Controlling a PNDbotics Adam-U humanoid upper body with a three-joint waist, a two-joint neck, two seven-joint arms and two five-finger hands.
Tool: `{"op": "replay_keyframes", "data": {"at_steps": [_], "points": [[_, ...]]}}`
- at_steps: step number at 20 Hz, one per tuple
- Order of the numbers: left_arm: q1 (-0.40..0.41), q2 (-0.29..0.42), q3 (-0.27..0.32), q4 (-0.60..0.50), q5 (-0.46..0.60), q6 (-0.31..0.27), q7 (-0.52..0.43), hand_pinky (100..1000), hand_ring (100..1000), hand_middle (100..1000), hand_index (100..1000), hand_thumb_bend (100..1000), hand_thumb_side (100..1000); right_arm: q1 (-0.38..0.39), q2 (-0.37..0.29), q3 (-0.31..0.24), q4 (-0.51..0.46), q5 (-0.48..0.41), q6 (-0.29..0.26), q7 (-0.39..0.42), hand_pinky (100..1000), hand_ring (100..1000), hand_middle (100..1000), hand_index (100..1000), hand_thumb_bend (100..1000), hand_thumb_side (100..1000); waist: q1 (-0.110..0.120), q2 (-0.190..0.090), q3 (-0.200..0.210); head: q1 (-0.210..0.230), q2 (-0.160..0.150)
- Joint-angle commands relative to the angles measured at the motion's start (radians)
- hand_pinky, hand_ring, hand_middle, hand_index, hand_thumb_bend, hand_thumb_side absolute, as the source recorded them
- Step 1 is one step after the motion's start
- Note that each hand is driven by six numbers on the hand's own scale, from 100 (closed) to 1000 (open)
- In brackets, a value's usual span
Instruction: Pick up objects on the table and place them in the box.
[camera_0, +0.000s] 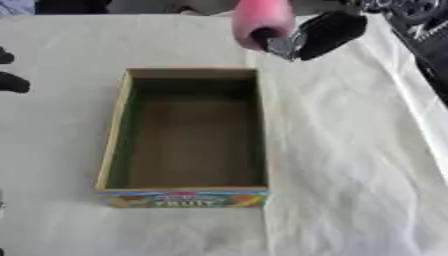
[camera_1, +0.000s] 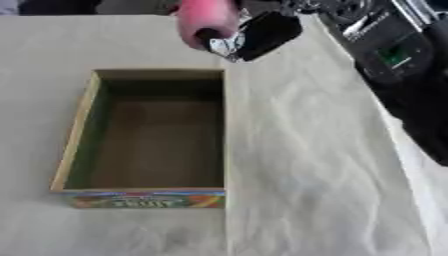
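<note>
At the table's left edge, two dark fingertips of the left hand (camera_0: 12, 82) show in the left eye view; too little of the hand is in view to tell whether it is clenched or released.

A white cloth (camera_0: 350, 165), creased in places, covers the table. In the middle of it sits the box (camera_0: 112, 145), an open cardboard tray with tan rims, a green inner left wall and a brown floor. Its near outer wall carries a bright, multicoloured fruit print. Nothing can be made out lying inside it.

Beyond the box's far right corner, near the table's far edge, the right hand (camera_0: 325, 31) comes in from above. Its black fingers are curled round a pink object (camera_0: 261, 19), a round, peach-like ball with a dark fingertip pressed against it. The object is held up off the cloth, just past the box's far rim and not over its opening. A small shiny silver part shows between the pink object and the fingers.

Along the table's right edge, the right eye view shows the robot's black right arm (camera_1: 394, 55).
</note>
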Motion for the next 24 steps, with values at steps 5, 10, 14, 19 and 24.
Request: {"op": "replay_keyframes", "data": {"at_steps": [5,10,14,19,24], "points": [[-0.007,0.004,0.007,-0.021,0.029,-0.013,0.071,537,508,606,702,100,844,-0.01,0.092,0.028,0.027,0.068,-0.013,0.041,575,689,584,670,100,536,0.002,-0.02,0.001,-0.006,0.002],[-0.009,0.003,0.007,-0.021,0.054,-0.03,0.13,535,505,599,695,100,846,0.018,0.181,0.035,0.082,0.138,-0.018,0.053,574,691,585,674,100,535,0.006,-0.017,0.004,-0.007,0.0],[-0.01,0.002,0.003,-0.021,0.057,-0.033,0.142,535,505,593,692,100,848,0.036,0.231,0.036,0.14,0.195,-0.03,0.057,574,692,585,677,100,532,0.007,-0.014,0.006,-0.006,0.001],[-0.013,0.002,0.001,-0.021,0.056,-0.032,0.141,535,505,593,692,100,848,0.067,0.275,0.032,0.212,0.233,-0.045,0.08,578,700,588,695,100,520,0.006,-0.01,0.006,-0.006,0.001],[-0.016,0.0,0.0,-0.021,0.054,-0.028,0.131,536,505,593,694,100,850,0.092,0.308,0.03,0.262,0.246,-0.058,0.107,588,715,592,722,100,522,0.007,-0.008,0.008,-0.007,0.001]]}}
